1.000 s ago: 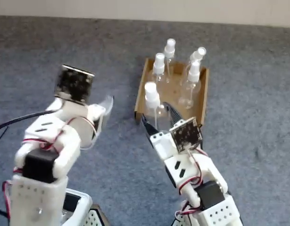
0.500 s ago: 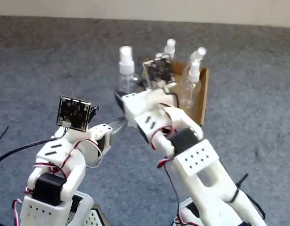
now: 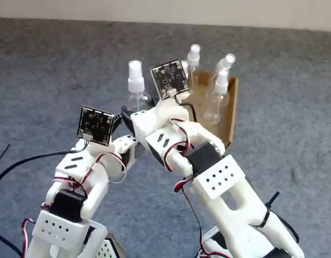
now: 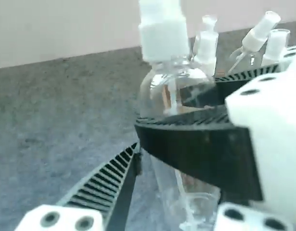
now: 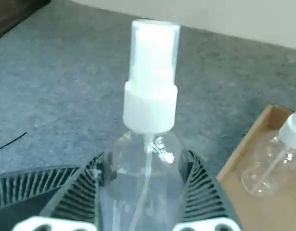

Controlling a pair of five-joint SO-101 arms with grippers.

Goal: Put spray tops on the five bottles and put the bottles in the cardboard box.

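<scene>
A clear bottle (image 3: 135,88) with a white spray top stands upright just left of the cardboard box (image 3: 230,110). My right gripper (image 3: 134,115) is shut on the bottle's body; the right wrist view has the bottle (image 5: 148,159) pinched between the two black ribbed fingers (image 5: 75,192). My left gripper (image 3: 126,144) is open, low and close under the right one. Its ribbed finger (image 4: 107,190) lies beside the lower part of the same bottle (image 4: 169,96). Four capped bottles (image 3: 222,88) stand in the box; the right arm's camera board hides the box's left part.
Grey carpet lies all around. The box's edge (image 5: 244,154) is close on the bottle's right, with a capped bottle (image 5: 277,159) inside. A dark cable (image 3: 25,161) trails from the left arm over the carpet at the left.
The right arm has carried the capped bottle from the box's near left corner out to the left of the box. The left arm has dropped and swung in beneath it.
</scene>
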